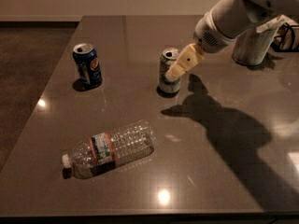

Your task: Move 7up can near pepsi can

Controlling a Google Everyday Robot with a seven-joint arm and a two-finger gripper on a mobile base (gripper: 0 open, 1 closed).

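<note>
Your cream-coloured gripper (176, 70) sits right at the upper right side of the small pale green-and-white aluminium 7up can (164, 79) and overlaps it from this angle. Honestly can't tell if it's open or closed, or if it's touching. That can stands upright mid-way across the dark glossy table (140, 31), well apart from the dark blue aluminium pepsi can (87, 65), upright off to the view's left. A clear plastic bottle (110, 148) lies on its side nearer the front.

cream pincer (176, 71) beside green-white 7up can (165, 80)
</note>
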